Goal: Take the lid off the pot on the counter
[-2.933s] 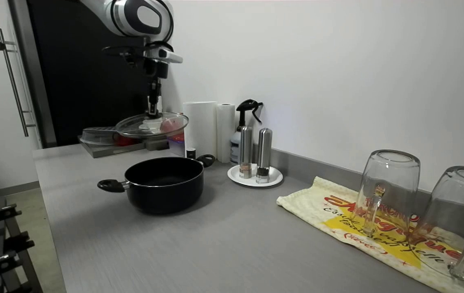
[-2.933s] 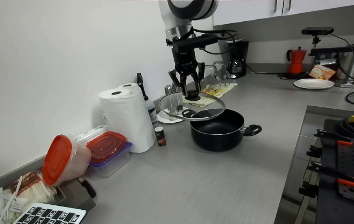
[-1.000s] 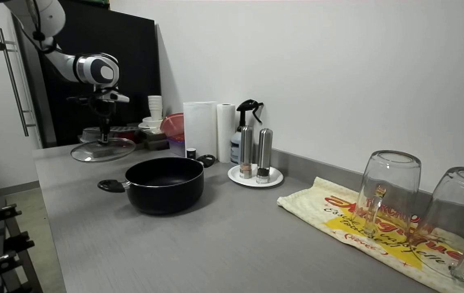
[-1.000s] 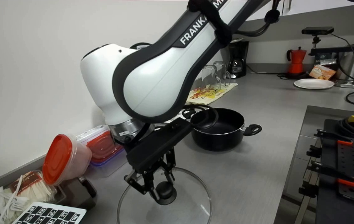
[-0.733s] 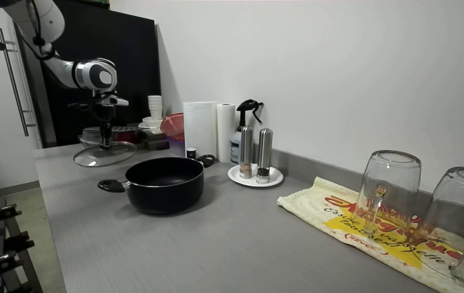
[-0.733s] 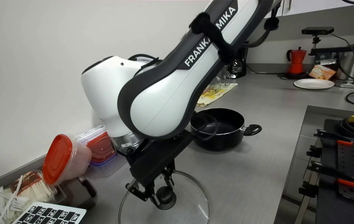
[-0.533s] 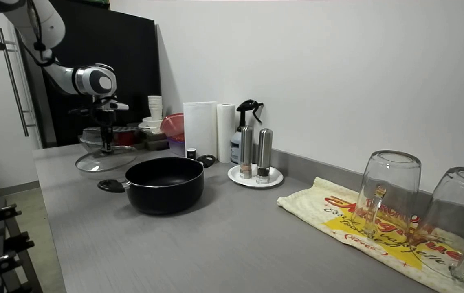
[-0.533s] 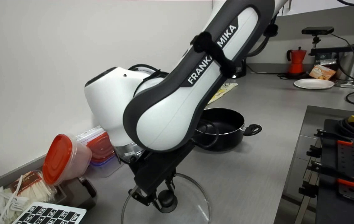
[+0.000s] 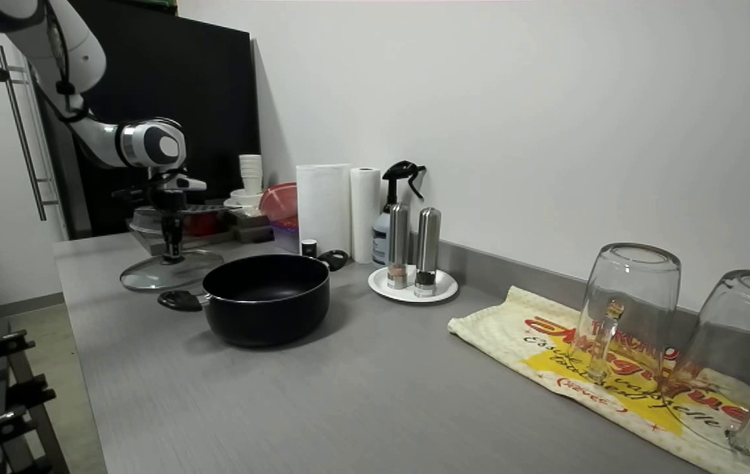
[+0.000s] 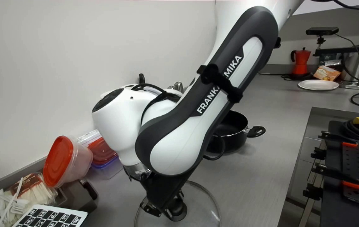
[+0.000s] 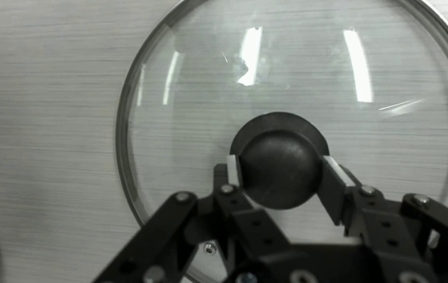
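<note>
- My jaws pinch the knob, prob the easiest grip on the lid.
- It's beside the uncovered pot, touching the counter or just above, can't tell; guessing that's its parking spot.

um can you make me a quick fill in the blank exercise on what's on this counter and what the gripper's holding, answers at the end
The gripper holds the lid by a knob coloured ____.
The pot, with no lid on it, has ____ handles.
Two grinders stand on a plate coloured ____.
On the towel, glass mugs stand upside ____.

Missing words: black; two; white; down.
</note>
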Available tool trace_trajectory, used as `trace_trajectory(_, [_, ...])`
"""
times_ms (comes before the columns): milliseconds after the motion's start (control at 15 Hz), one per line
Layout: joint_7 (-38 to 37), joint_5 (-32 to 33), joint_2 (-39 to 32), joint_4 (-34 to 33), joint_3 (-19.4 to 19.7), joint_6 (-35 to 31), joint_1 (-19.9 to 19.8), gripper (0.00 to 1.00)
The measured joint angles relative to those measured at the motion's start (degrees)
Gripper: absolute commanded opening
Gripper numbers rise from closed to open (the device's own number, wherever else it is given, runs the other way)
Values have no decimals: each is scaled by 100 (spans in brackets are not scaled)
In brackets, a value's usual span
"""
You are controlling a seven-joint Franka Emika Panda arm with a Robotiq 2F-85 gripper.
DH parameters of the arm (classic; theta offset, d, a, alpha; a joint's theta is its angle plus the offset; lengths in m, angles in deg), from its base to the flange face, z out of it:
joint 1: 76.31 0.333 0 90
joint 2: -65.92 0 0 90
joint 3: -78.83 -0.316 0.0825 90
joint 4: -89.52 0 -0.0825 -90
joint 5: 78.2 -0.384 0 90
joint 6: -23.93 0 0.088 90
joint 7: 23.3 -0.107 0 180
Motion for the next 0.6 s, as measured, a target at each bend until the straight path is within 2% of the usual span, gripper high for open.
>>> trace_trajectory(267, [47, 4, -31, 7, 0, 54, 29, 25])
trace_trajectory(333, [52, 4, -31, 7, 0, 66, 30, 27])
trace_trajectory(400, [52, 4, -31, 7, 0, 86, 30, 74])
trace_trajectory(467, [53, 4, -31, 7, 0, 117, 30, 76])
trace_trajectory(533, [53, 3, -31, 7, 0, 159, 29, 57])
trace_trajectory(600, [51, 3, -32, 7, 0, 163, 27, 64])
